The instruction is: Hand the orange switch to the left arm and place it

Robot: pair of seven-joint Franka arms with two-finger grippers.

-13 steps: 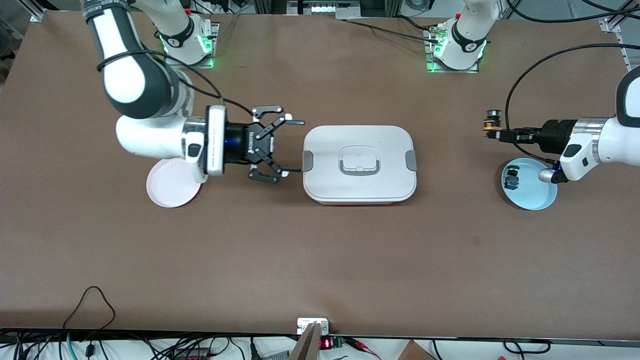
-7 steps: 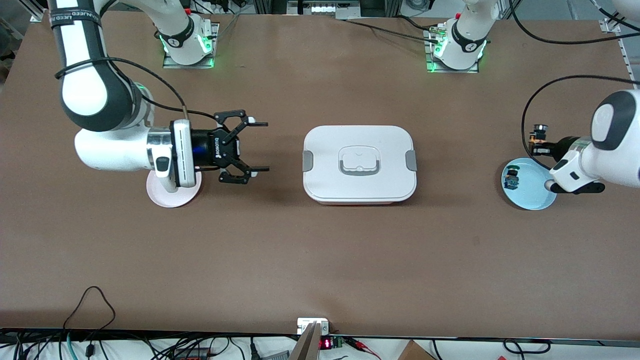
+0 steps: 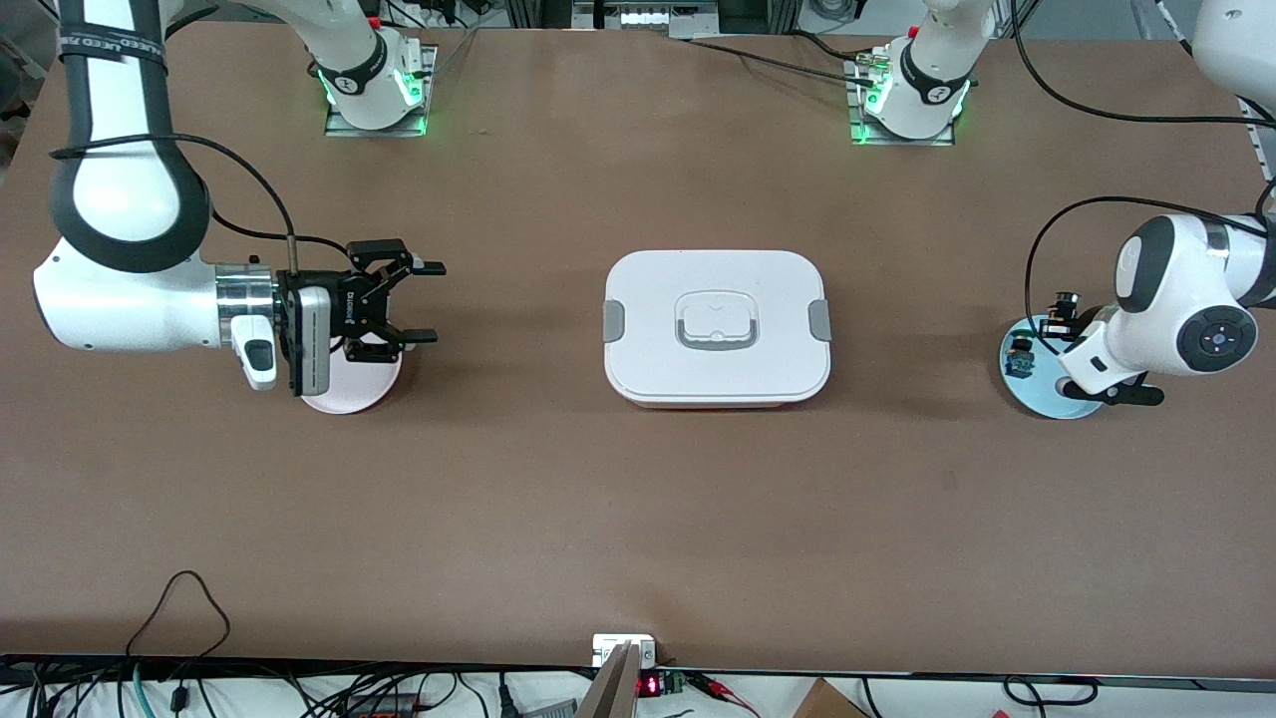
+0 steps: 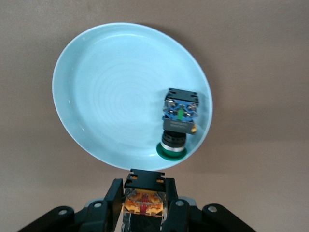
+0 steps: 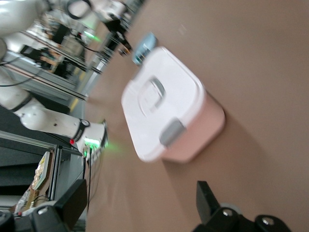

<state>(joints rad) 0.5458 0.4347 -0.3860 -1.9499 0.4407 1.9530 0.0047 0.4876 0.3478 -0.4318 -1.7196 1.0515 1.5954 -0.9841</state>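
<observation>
In the front view, the box (image 3: 716, 327) is seen mid-counter (image 3: 638, 519). The right tool (image 3: 417, 302) is spread over the pink plate (image 3: 351, 381). The left tool (image 3: 1065, 319) is partly hidden over the blue plate (image 3: 1047, 399).

In the left wrist view, the orange switch (image 4: 143, 200) is pinched; a green switch (image 4: 177, 123) lies in the plate.

In the right wrist view, the box is blurred.

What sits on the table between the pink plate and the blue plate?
Only the box, midway between the pink plate and the blue plate; the rest is bare tabletop, as the front view shows.
</observation>
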